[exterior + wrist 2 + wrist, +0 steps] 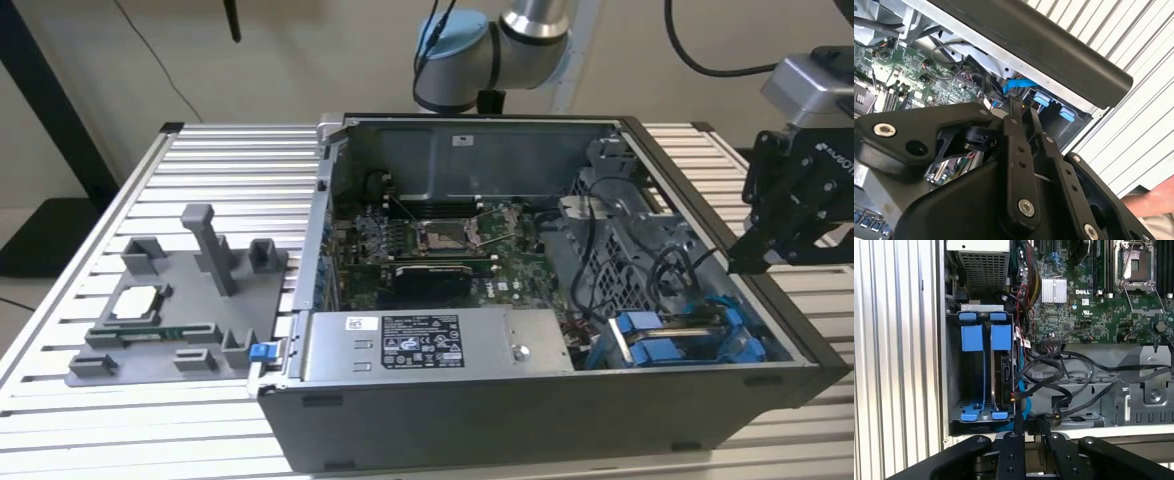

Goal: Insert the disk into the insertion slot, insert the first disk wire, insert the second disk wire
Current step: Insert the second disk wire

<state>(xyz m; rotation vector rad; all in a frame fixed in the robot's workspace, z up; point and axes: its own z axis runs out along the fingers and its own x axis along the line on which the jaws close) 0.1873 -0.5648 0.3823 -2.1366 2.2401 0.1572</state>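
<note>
The disk (1003,374) stands edge-on in one bay of the insertion slot (954,370), a grey metal cage with blue fittings by the case's side wall; the cage also shows in the exterior view (683,338). My gripper (1029,424) hovers just outside the cage opening, over the case's rim on the exterior view's right (745,262). Its fingers are above a thin blue wire (1019,395) that runs past the fingertips. In the second wrist view the blue wire (1013,83) passes behind the gripper's tip.
Black cables (1074,375) loop beside the cage over the motherboard (1094,300). The grey power-supply box (427,342) sits along the case's front. A grey fixture with parts (174,310) lies on the exterior view's left. A person's arm (1149,200) is near the table.
</note>
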